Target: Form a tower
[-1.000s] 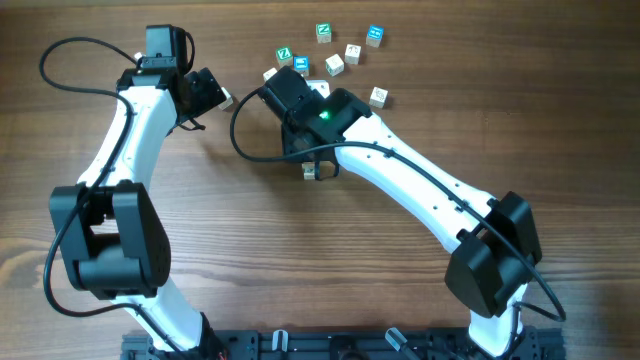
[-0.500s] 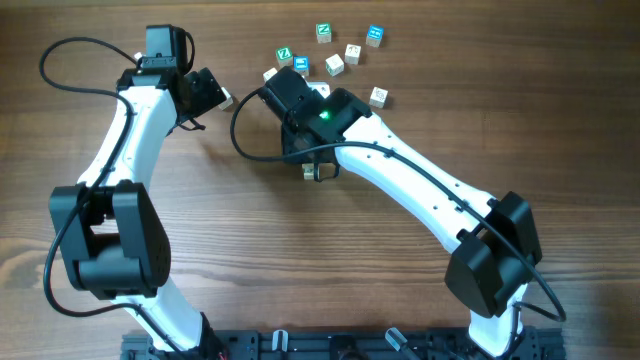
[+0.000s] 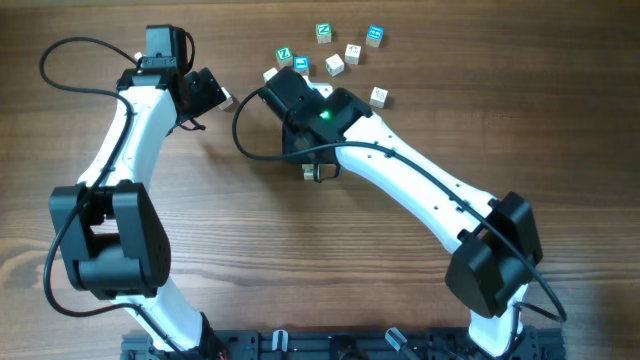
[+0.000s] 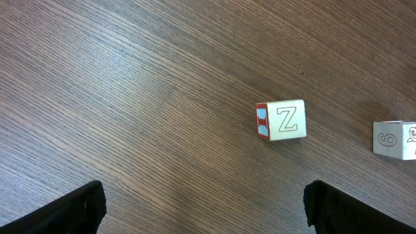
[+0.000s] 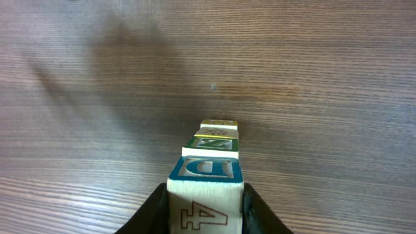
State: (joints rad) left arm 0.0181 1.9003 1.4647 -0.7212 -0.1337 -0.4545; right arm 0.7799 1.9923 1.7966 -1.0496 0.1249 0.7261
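Tabletop: brown wood grain, loose cubes scattered at upper centre.
Tower: at frame centre overhead, partly under the right arm.
Right fingers: clenched on the blue D cube topping it.
Left fingers: spread, empty.
Handling: light, stiff wood; the column likely topples easily, so grip flat opposite faces.

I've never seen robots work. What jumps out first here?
Mid-table, the right arm's jaws grip a D cube over a slim tower of cubes. Loose cubes lie scattered beyond it, and a Z cube lies below the left arm's open jaws.
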